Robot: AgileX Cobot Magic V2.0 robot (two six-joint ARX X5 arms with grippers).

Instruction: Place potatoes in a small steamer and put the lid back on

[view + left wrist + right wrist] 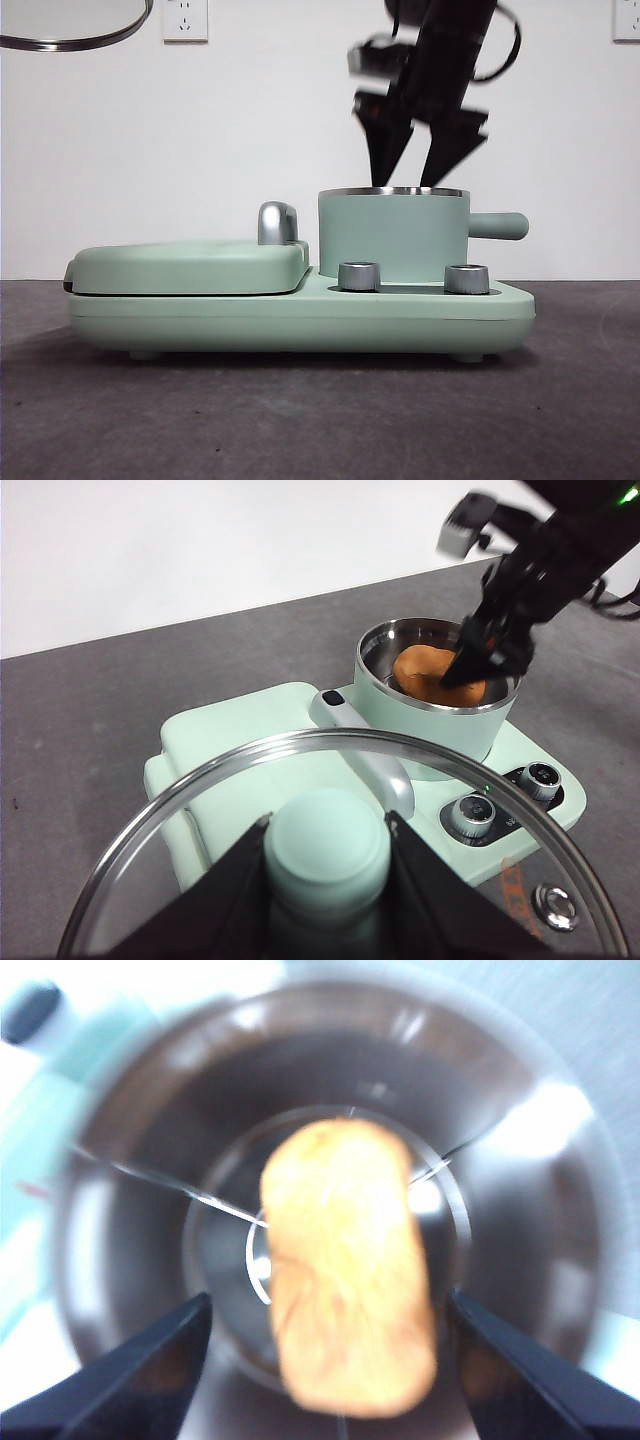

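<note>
Dark grey tabletop [320, 420] with lots of bare room in front of and beside the cooker. Big mint-green cooker base [300, 315] with a flat green cover [190, 265] on one half and the small steamer [393, 235] on the other, its stubby handle poking out sideways past the base edge.

Right tool [418, 150] just above the steel rim, pointing down, jaws spread wide with nothing between them. Left tool [325, 880] well away from the pot, pinching the knob of the lid [180, 810], held up high.

From the front, only the pot wall and two silver dials [360, 276]. From both wrist views, the potato [345, 1260] lying loose on the pot's shiny floor, room all round it.

No readable writing anywhere.
</note>
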